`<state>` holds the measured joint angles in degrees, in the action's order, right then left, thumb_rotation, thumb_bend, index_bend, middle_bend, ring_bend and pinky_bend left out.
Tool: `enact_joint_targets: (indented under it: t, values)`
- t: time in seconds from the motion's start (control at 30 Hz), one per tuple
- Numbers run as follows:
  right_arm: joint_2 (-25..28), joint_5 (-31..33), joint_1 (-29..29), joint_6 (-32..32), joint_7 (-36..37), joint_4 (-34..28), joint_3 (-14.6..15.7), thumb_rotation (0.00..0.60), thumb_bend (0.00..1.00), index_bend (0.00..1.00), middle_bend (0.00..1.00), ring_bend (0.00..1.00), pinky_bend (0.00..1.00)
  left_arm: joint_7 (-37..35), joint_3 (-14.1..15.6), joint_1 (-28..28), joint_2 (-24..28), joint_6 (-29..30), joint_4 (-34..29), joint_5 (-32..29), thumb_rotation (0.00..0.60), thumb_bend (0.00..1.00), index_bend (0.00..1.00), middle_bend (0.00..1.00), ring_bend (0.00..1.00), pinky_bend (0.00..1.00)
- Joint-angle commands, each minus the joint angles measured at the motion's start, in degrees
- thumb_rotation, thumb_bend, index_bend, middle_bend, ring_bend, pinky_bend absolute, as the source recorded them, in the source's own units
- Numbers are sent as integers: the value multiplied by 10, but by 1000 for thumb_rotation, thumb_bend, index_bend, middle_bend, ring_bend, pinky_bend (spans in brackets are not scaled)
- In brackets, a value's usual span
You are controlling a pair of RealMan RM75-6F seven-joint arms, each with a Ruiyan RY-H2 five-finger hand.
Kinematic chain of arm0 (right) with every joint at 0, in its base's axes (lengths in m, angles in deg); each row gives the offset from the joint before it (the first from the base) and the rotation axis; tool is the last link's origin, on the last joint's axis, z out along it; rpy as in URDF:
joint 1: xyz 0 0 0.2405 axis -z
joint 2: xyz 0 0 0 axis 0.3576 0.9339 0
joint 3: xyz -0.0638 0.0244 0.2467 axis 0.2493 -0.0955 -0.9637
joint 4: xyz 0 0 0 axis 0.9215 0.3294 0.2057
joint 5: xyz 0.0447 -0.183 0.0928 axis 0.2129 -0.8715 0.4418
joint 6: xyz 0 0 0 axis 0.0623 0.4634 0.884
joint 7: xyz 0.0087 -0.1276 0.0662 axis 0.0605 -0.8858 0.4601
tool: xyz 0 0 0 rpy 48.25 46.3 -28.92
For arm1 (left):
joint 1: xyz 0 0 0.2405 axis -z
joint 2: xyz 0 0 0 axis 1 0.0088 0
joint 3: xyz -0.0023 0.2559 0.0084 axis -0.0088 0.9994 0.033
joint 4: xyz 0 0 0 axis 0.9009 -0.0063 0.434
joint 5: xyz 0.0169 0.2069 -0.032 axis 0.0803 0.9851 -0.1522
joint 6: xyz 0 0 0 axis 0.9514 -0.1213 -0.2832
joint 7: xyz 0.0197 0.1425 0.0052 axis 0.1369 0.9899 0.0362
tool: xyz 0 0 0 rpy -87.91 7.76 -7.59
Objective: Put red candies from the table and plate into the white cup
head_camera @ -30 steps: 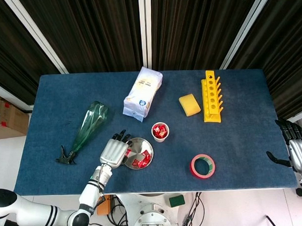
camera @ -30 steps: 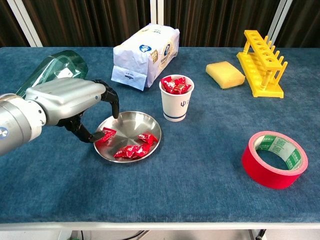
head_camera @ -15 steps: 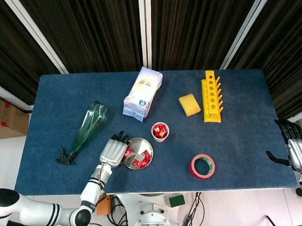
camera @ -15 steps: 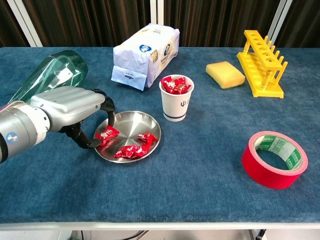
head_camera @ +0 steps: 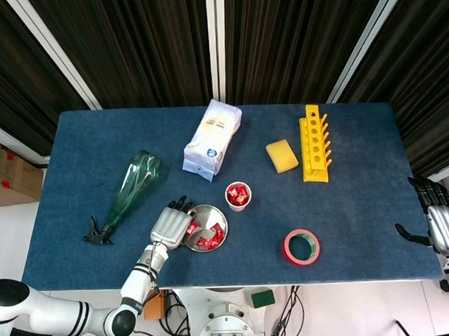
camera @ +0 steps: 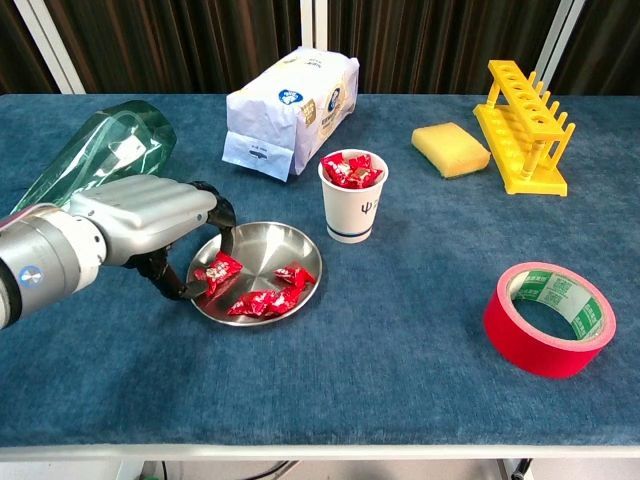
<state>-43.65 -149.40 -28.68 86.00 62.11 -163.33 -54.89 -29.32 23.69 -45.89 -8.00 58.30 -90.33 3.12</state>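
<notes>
- Our left hand (camera: 140,225) is at the left rim of the steel plate (camera: 285,248), its thumb and a finger open round one red candy (camera: 218,271). It is not pinched yet.
- More candies (camera: 268,296) lie in the plate. The white cup (camera: 352,207), just beside the plate's far right edge, already holds a heap of red wrappers.
- To do this step well, we should squeeze the wrapper's body rather than its loose end, and lift straight up so the plate is not dragged.
- We should then carry it over the cup's mouth before releasing; the cup is full and light, so a nudge could tip it.
- Our right hand (head_camera: 440,223) hangs off the bench's right edge, fingers apart, holding nothing.
</notes>
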Motion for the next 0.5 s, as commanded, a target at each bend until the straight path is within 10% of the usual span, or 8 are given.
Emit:
enact_joint_targets:
  t: [0.03,0.5]
  values:
    - [0,0,0,0,0,0,0,600,222,0,0,0,0,-1,0,1,-2,-3,4,0,600,285,383,158,25,201]
    - [1,0,0,0,1,0,0,600,221,0,0,0,0,-24,-2,-6,-8,-4,15,17,600,298,572,181,25,202]
